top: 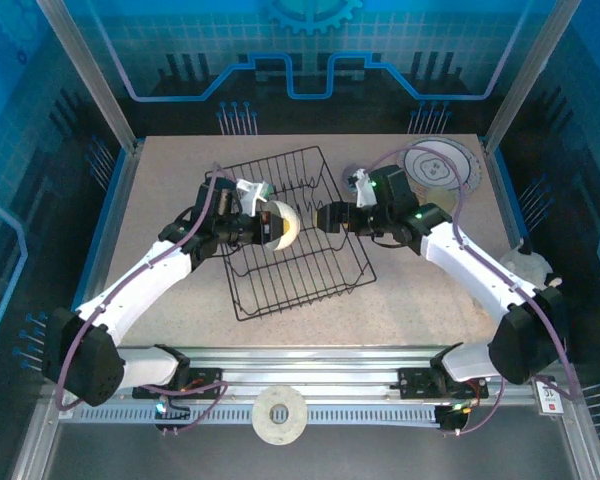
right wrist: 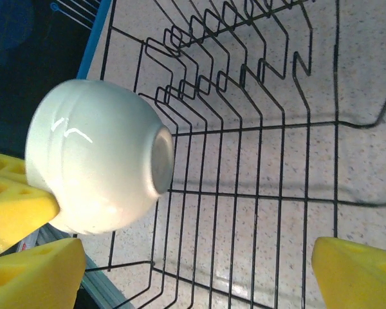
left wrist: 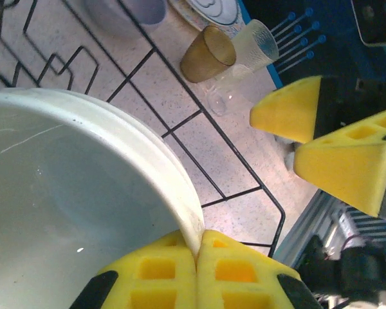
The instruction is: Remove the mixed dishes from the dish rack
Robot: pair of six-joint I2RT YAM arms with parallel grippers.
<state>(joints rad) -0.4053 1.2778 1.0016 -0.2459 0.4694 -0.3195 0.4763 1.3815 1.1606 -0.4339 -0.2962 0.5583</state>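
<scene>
The black wire dish rack [top: 310, 285] lies in the middle of the table. My left gripper [top: 263, 225] is shut on the rim of the small cream bowl [top: 283, 224], held on its side above the rack floor. In the left wrist view the pads [left wrist: 180, 270] pinch the bowl's [left wrist: 71, 206] rim. My right gripper [top: 326, 218] faces the bowl from the right and is open, nothing between its fingers. In the right wrist view the bowl [right wrist: 96, 164] shows its foot above the rack [right wrist: 257, 193], and my right gripper [right wrist: 196, 283] spans bare wires.
A white plate with a purple rim [top: 438, 165] lies at the back right of the table. A brown cup [left wrist: 209, 55] and a translucent cup [left wrist: 254, 45] lie on the table beyond the rack's wires [left wrist: 199, 116]. A lavender dish [top: 355, 172] sits beside the rack.
</scene>
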